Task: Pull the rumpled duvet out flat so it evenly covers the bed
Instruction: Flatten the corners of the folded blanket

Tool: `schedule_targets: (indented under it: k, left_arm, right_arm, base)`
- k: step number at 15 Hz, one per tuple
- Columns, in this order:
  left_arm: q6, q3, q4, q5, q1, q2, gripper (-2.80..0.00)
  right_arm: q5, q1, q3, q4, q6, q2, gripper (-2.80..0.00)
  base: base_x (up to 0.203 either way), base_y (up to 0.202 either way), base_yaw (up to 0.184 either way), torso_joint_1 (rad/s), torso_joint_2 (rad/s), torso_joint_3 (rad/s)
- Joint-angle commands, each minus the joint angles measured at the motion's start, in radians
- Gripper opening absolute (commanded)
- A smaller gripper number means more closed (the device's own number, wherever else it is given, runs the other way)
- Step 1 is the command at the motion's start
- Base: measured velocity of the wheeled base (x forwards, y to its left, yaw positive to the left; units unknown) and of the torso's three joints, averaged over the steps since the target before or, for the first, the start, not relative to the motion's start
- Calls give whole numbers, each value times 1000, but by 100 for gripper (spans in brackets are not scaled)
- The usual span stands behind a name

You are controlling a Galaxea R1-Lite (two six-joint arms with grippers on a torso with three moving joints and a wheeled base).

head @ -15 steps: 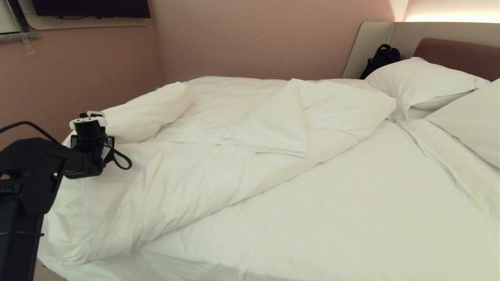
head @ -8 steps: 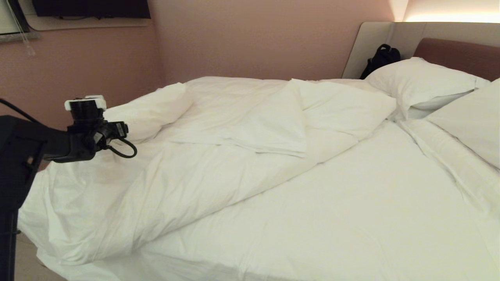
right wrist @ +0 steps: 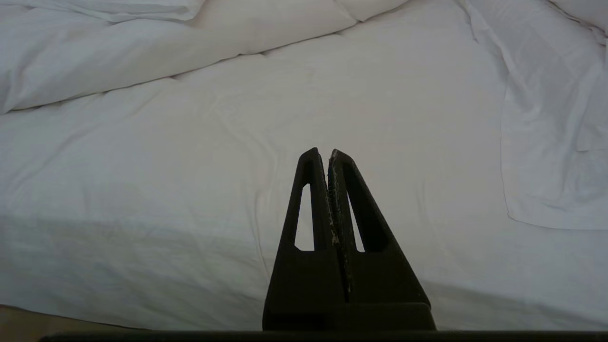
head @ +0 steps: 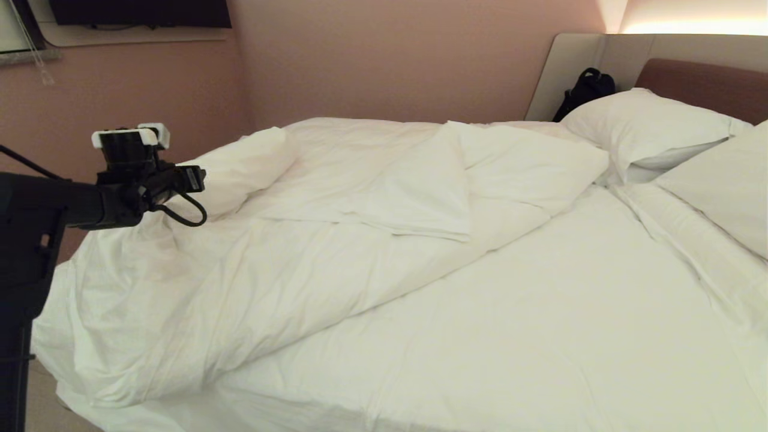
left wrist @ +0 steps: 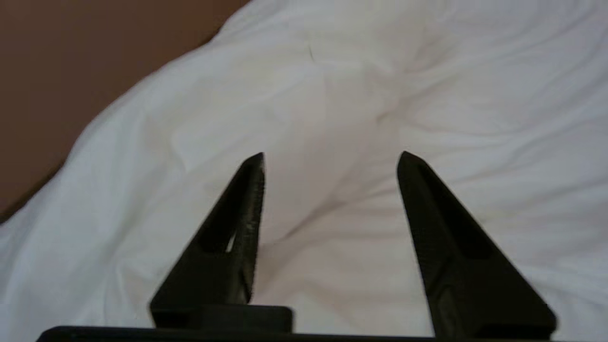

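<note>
duvet (head: 288, 240): bunched diagonally across bed (head: 540, 336) (foot-left to pillows) | left gripper (left wrist: 330, 159): spread, empty | right gripper (right wrist: 327, 153): pinched together

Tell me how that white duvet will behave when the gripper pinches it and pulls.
The duvet is probably floppy: it lies in soft folds and creases, so a pinched spot would likely lift alone and drag the rest. It looks puffy, so probably light for its bulk. The folded-over flap may slide open as it is pulled.
</note>
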Motion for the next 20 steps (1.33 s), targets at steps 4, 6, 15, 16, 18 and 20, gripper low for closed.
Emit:
schedule_targets:
  k: [4,6,15,16,18,20]
  left_arm:
    - [87,-73,-14,-10,-7,96,-280]
    - [127,-74,-14,-9,-9,104,-280]
    - [295,-75,-189,-10,-9,175,-280]
    - [295,-75,-190,-10,-9,180,-280]
    - [295,-75,-190,-11,-8,181,-280]
    - [295,-75,-195,-11,-9,183,-280]
  right_arm:
    - [0,0,0,0,0,0,-280]
    - [0,0,0,0,0,0,-280]
    - [0,0,0,0,0,0,-280]
    - [0,0,0,0,0,0,-280]
    - [0,0,0,0,0,0,-280]
    - [0,0,0,0,0,0,-280]
  base:
    - [0,0,0,0,0,0]
    - [0,0,0,0,0,0]
    - [0,0,0,0,0,0]
    - [0,0,0,0,0,0]
    - [0,0,0,0,0,0]
    - [0,0,0,0,0,0]
